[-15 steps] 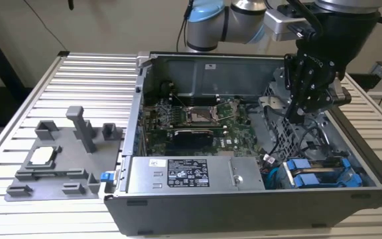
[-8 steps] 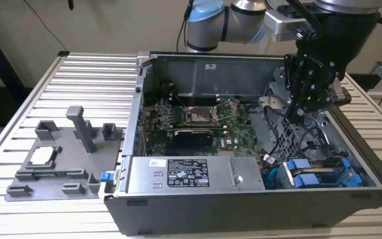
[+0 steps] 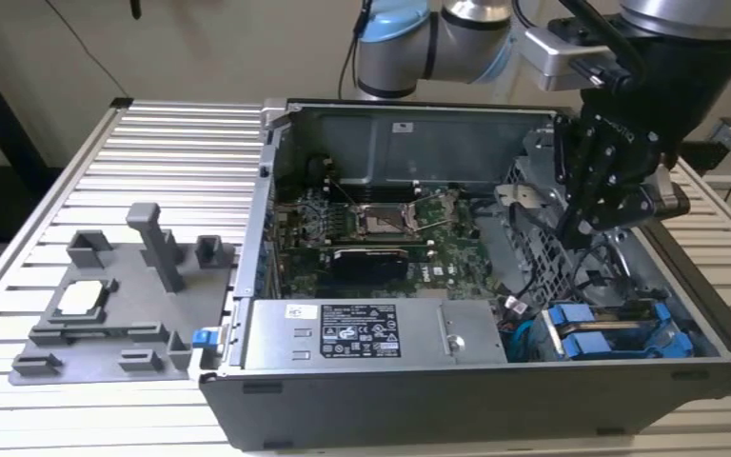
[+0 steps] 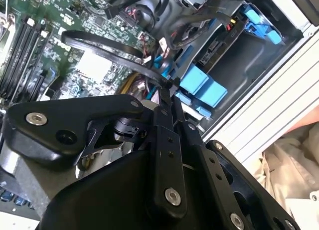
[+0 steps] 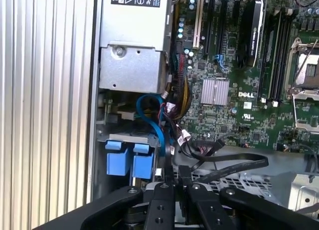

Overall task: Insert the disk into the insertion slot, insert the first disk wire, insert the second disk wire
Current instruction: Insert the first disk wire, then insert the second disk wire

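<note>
Two blue-framed drives (image 3: 601, 338) sit side by side in the grey drive cage at the case's near corner, on the exterior view's right; I cannot tell which is the disk. Their blue tabs (image 5: 127, 160) (image 4: 202, 85) fill the insertion slot area. My black gripper (image 3: 582, 228) hangs inside the case just above that cage. In both wrist views its fingers (image 4: 167, 90) stand close together, pinching the end of a flat black disk wire (image 5: 234, 165) (image 4: 99, 40) that loops away over the motherboard.
The open computer case (image 3: 264, 238) lies on a slatted aluminium table (image 3: 163, 143). Inside are the motherboard (image 3: 379, 228), a labelled power supply (image 3: 353, 333) and a blue cable (image 5: 149, 110) near the drives. A grey fixture plate (image 3: 111, 305) stands on the exterior view's left.
</note>
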`<state>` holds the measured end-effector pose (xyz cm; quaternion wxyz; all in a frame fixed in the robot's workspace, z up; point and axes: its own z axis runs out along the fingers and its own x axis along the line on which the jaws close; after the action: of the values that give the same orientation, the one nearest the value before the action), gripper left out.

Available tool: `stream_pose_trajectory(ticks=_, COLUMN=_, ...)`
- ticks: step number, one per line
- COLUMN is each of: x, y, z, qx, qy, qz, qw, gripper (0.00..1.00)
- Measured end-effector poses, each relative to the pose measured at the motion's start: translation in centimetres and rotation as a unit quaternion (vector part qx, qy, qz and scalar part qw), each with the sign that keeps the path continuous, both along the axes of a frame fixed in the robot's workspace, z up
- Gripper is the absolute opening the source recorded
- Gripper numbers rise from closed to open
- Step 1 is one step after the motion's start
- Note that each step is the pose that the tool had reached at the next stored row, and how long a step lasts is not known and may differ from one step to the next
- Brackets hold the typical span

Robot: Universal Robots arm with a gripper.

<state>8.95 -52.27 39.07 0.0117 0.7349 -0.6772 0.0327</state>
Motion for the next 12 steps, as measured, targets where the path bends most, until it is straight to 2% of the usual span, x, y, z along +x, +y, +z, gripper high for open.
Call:
stream_pose_trajectory(ticks=7, x=0.64, y=-1.56, z=-0.09, qx=0.0, qy=0.007, qz=0.0, qw=1.0, gripper=0.16)
stream_pose_trajectory(ticks=12, x=1.2, y=-2.46, z=-0.17, qx=0.0003, qy=0.0122, qz=0.0, qw=0.9999, gripper=0.16)
